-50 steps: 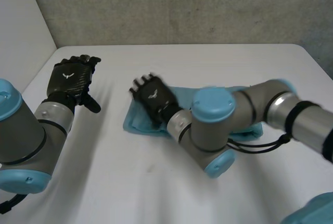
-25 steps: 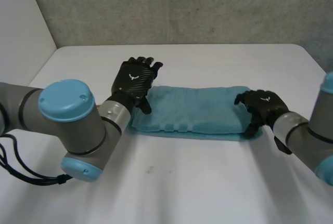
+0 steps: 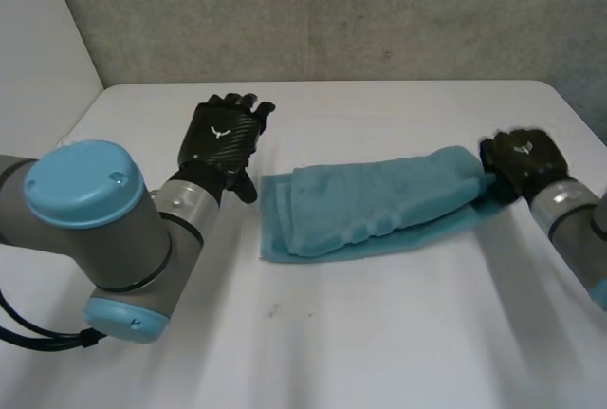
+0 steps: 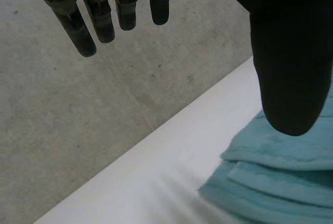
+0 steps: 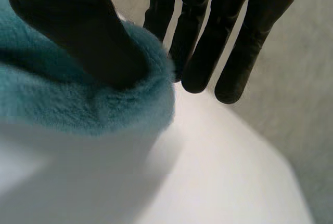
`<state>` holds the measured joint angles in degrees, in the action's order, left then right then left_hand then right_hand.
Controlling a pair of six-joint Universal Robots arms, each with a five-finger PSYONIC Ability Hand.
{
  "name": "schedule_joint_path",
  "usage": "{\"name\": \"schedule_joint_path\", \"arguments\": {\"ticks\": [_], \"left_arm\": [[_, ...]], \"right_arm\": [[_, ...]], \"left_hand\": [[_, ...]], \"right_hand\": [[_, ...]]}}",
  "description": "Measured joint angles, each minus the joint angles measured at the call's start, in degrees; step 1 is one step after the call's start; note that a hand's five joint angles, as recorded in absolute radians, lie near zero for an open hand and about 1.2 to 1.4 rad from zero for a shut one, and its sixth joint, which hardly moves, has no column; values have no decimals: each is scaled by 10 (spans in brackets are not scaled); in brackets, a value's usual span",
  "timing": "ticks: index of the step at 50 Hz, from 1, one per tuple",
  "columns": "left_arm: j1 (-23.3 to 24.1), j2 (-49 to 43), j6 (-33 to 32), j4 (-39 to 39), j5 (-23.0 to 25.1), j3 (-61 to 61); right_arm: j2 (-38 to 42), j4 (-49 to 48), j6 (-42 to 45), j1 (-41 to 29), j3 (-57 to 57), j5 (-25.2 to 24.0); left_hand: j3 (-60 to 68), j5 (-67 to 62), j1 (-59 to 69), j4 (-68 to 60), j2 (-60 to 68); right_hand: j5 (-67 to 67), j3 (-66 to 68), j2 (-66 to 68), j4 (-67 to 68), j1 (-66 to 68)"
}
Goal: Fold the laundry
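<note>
Towel (image 3: 370, 205), teal and folded long, lies across the tabletop (image 3: 379, 333), its right end bunched and pinched between the right hand's (image 3: 520, 158) thumb and straight fingers (image 5: 195, 37); farther back, the left hand (image 3: 223, 134) hovers released, fingers straight, just beside its left end

Left hand (image 3: 220, 134) fingers straight, right hand (image 3: 524, 158) pinching

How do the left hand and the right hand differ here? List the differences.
The left hand is open, fingers straight, holding nothing; the right hand pinches the towel between thumb and fingers. The left hand is beside one end of the towel, apart from it; the right hand is on the other end, which looks lifted. Both hands are black.
</note>
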<state>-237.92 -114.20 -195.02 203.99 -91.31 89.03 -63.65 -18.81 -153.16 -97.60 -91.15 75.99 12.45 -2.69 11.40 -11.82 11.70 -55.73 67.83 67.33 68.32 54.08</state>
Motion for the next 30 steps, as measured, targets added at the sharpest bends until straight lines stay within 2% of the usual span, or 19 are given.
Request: {"name": "schedule_joint_path", "arguments": {"ticks": [2, 5, 6, 8, 9, 11, 15, 16, 19, 20, 24, 27, 28, 30], "left_arm": [[-3, 7, 0, 0, -1, 6], [-12, 25, -1, 0, -1, 21], [-12, 25, -1, 0, -1, 21], [-20, 41, -2, 0, -1, 31], [-20, 41, -2, 0, -1, 31], [-26, 51, -1, 0, -2, 38], [-33, 58, 2, 0, -2, 41], [-37, 61, 6, 0, -2, 42], [-40, 62, 13, 0, -3, 39], [-42, 61, 18, 0, -4, 36], [-44, 57, 28, 0, -5, 24], [-43, 51, 32, 0, -5, 14], [-39, 38, 37, -1, -5, -3], [-36, 30, 40, -1, -5, -14]], "right_arm": [[-1, 3, 8, -13, 12, 3], [15, 33, 38, -117, 97, 17], [15, 33, 38, -117, 97, 17], [56, 57, 48, -208, 165, 21], [56, 57, 48, -208, 165, 21], [95, 70, 51, -267, 199, 18], [128, 76, 52, -310, 217, 14], [154, 78, 53, -339, 223, 12], [169, 78, 53, -354, 224, 14], [171, 78, 52, -357, 224, 17], [156, 75, 43, -353, 218, 39], [134, 74, 31, -344, 212, 54], [102, 72, 5, -327, 202, 72], [77, 72, -22, -313, 194, 83]], "left_hand": [[0, 0, 0, 0, 0], [0, 0, 0, 0, 0], [0, 0, 0, 0, 0], [0, 0, 0, 0, 0], [0, 0, 0, 0, 0], [0, 0, 0, 0, 0], [0, 0, 0, 0, 0], [0, 0, 0, 0, 0], [0, 0, 0, 0, 0], [0, 0, 0, 0, 0], [0, 0, 0, 0, 0], [0, 0, 0, 0, 0], [0, 0, 0, 0, 0], [0, 0, 0, 0, 0]], "right_hand": [[0, 0, 0, 0, 0], [-5, 1, 3, 0, 3], [-5, 1, 3, 0, 3], [-6, 1, 3, 0, 3], [-6, 1, 3, 0, 3], [-6, 1, 3, 0, 3], [-7, 1, 3, 0, 3], [-7, 1, 3, 0, 3], [51, -59, -56, -61, -51], [161, -175, -187, -177, -149], [432, -462, -460, -461, -356], [469, -495, -489, -498, -380], [519, -553, -544, -549, -420], [520, -556, -546, -550, -421]]}}
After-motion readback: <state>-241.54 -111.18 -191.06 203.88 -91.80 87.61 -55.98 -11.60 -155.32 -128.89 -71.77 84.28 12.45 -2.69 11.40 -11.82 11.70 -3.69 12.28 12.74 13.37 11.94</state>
